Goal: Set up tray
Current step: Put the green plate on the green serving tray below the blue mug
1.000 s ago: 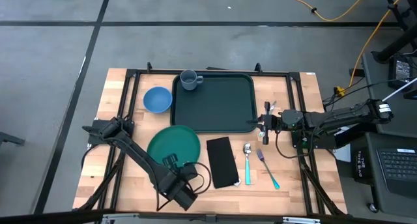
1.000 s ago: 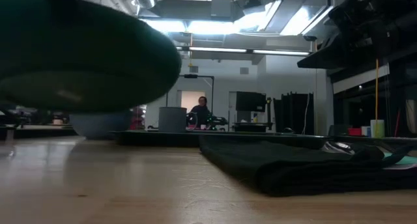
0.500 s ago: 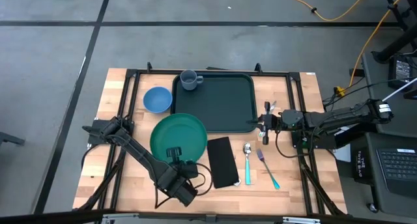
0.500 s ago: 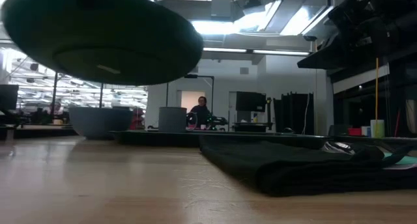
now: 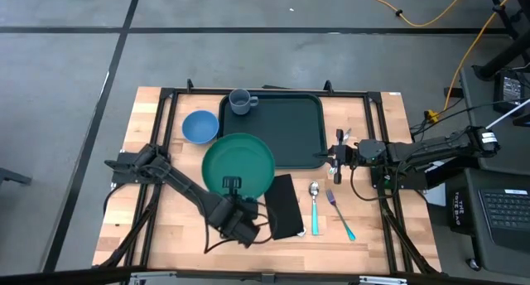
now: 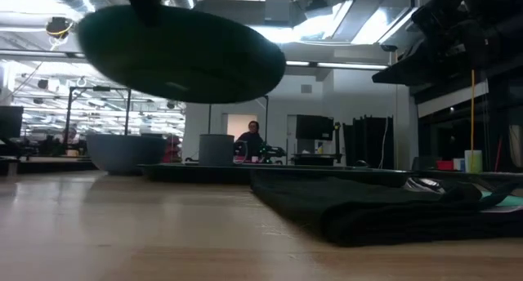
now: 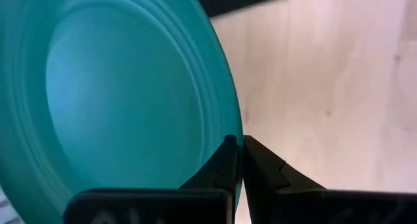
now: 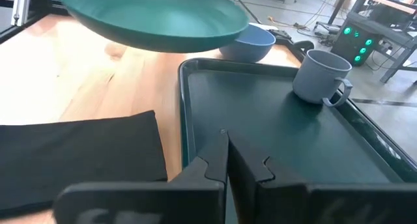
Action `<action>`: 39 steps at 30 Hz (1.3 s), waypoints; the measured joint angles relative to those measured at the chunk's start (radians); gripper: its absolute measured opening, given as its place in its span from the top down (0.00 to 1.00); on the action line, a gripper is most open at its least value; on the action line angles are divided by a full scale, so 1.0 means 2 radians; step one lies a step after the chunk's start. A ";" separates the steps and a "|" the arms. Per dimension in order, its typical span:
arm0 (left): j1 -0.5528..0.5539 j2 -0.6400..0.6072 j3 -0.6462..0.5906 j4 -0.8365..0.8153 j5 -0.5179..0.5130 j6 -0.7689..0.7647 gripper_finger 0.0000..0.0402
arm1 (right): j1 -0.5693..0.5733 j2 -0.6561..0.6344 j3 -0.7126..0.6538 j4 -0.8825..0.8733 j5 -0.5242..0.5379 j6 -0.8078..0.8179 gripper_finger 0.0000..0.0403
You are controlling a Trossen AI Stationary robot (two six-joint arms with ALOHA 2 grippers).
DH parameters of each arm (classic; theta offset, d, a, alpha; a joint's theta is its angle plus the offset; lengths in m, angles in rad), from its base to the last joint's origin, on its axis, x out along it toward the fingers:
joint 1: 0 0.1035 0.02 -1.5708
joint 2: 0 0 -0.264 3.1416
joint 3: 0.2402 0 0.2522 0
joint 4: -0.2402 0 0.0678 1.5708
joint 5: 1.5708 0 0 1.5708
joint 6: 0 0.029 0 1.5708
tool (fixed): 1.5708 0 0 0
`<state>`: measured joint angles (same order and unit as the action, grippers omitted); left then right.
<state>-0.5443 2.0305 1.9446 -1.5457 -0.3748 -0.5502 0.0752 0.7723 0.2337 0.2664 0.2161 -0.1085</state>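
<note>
The dark green tray [image 5: 286,132] lies at the table's far middle, with a grey cup [image 5: 240,102] standing in its far left corner. The round green plate [image 5: 238,163] hangs in the air over the tray's near left corner, and my left gripper [image 5: 231,184] is shut on it. In the low view the plate [image 6: 184,52] floats well above the table. My right gripper [image 5: 334,158] stands shut at the tray's right rim, close to its near corner. My left gripper pinches the plate's rim [image 7: 233,127] between its two fingers, on the side toward the table's near edge. The fingers come steeply from above, slanting from the near side. The plate hangs clear of table and tray, slightly tilted. My right gripper's shut fingers [image 8: 215,155] reach over the tray's rim; they do not touch it.
A blue bowl [image 5: 199,126] stands left of the tray. A black folded napkin [image 5: 283,205], a spoon [image 5: 315,204] and a fork [image 5: 340,214] lie in a row near the front, right of the plate. Bare wood shows at the near left.
My left gripper has carried the plate up and toward the far right, toward the tray, and its wrist has rolled. The plate has gone from over the near left of the table to over the tray's near left corner.
</note>
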 joint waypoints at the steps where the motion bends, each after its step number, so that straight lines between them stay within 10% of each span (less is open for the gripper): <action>1: 0.005 -0.001 0.000 0.001 -0.003 0.008 0.99 | 0.000 0.000 0.000 0.000 0.000 0.000 0.97; 39: 0.121 -0.009 -0.061 0.053 -0.011 0.166 0.99 | 0.000 0.000 0.000 -0.034 -0.004 -0.002 0.97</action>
<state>-0.3025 2.0134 1.8235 -1.4403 -0.3968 -0.2185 0.0753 0.7719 0.2337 0.1981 0.2081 -0.1132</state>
